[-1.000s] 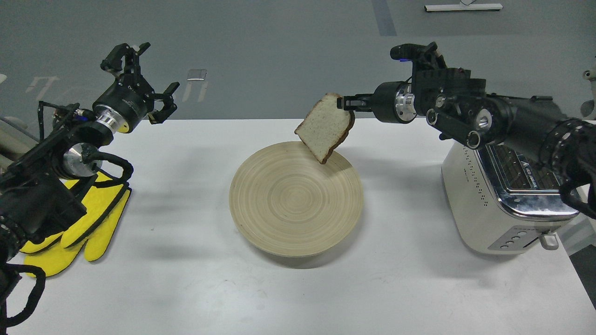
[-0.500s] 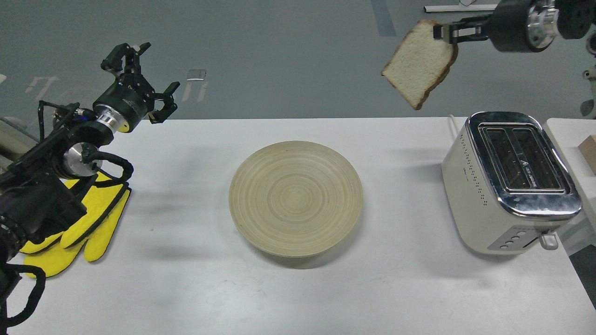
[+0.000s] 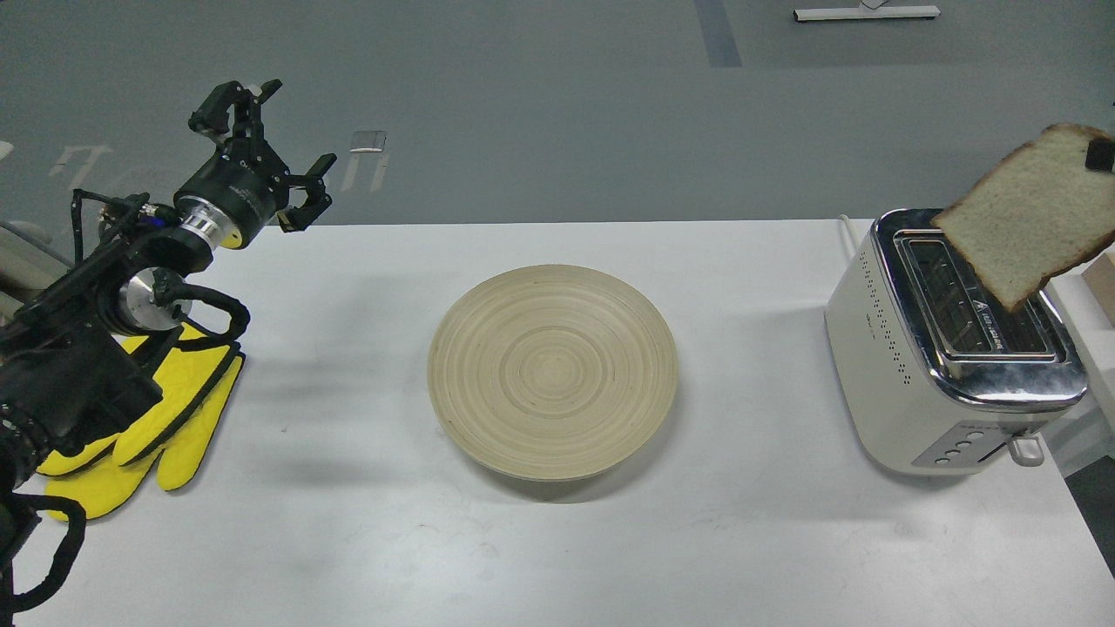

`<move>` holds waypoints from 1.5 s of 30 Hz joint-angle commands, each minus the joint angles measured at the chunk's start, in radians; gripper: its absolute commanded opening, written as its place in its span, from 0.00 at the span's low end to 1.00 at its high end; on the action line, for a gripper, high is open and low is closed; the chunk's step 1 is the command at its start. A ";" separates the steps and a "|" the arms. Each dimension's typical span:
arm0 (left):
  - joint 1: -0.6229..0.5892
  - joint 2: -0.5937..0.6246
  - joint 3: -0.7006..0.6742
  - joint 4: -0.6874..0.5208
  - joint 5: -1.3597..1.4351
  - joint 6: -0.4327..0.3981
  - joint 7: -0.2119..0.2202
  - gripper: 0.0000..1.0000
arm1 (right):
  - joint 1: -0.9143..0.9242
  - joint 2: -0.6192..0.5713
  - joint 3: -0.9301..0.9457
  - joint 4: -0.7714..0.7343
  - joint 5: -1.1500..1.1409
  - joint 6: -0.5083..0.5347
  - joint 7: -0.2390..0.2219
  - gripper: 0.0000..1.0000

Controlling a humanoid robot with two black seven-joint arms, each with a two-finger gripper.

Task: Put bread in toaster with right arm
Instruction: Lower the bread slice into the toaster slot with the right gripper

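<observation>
One slice of bread [image 3: 1028, 218] hangs in the air at the right edge of the head view, tilted so that its domed, brown-crusted top points up and to the right and one lower corner dips toward the toaster [image 3: 945, 348]. That corner overlaps the chrome top in the picture, over the two slots, but the slice is not inside either slot. A small black fingertip of the right gripper [image 3: 1099, 155] presses on the upper right part of the bread near the crust; the rest of that gripper and its arm lie outside the frame, so the bread is pinched there and held clear of everything else. The toaster stands on the white table [image 3: 348, 522] at its right end, cream-sided with dotted vent holes, its buttons and lever on the near face. A round wooden plate [image 3: 553, 370] sits at the middle of the table, well apart from the toaster, with nothing on it. At the far left, the left gripper [image 3: 270, 144] is raised above the table's back edge with its fingers spread wide and nothing between them. Beneath the left arm, yellow gloves [image 3: 165, 418] lie flat on the table.
</observation>
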 commanded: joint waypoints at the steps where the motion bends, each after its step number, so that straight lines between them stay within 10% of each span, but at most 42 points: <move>1: 0.000 0.001 0.000 0.000 0.000 0.000 0.000 1.00 | -0.028 -0.019 0.000 0.010 0.015 -0.013 -0.026 0.00; 14: 0.000 0.001 0.000 0.000 0.000 0.000 0.000 1.00 | -0.070 0.002 0.006 0.014 0.262 -0.019 -0.152 0.00; 45: 0.000 0.001 0.000 0.000 0.000 0.000 0.000 1.00 | -0.140 0.090 0.004 0.005 0.342 -0.053 -0.192 0.00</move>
